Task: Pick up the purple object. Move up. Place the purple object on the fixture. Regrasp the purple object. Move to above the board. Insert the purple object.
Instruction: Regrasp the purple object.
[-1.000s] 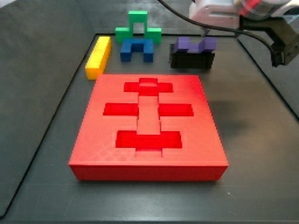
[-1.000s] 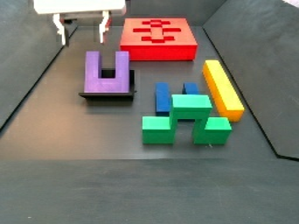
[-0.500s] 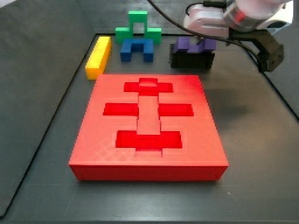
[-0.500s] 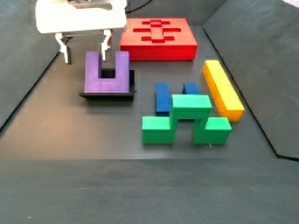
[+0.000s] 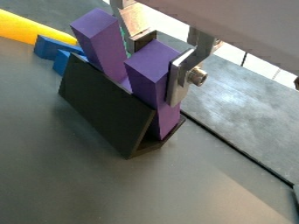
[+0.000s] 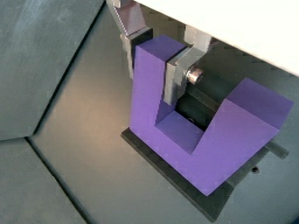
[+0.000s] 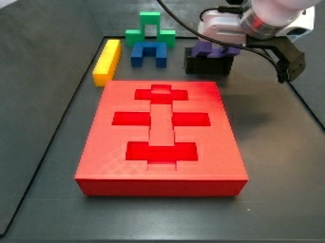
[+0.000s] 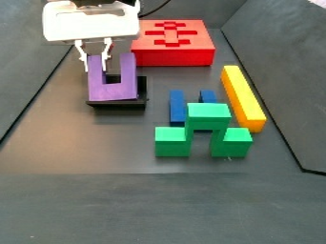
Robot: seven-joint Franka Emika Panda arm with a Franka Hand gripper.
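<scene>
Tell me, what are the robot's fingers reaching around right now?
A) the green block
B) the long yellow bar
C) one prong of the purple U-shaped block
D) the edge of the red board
C: in both wrist views the gripper has its silver fingers on either side of one prong of the purple object, which sits on the fixture; whether they already squeeze it cannot be told.

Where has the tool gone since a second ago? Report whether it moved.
Yes. In a side view the tool has moved down over the fixture, its fingers now straddling one prong of the purple object.
</scene>
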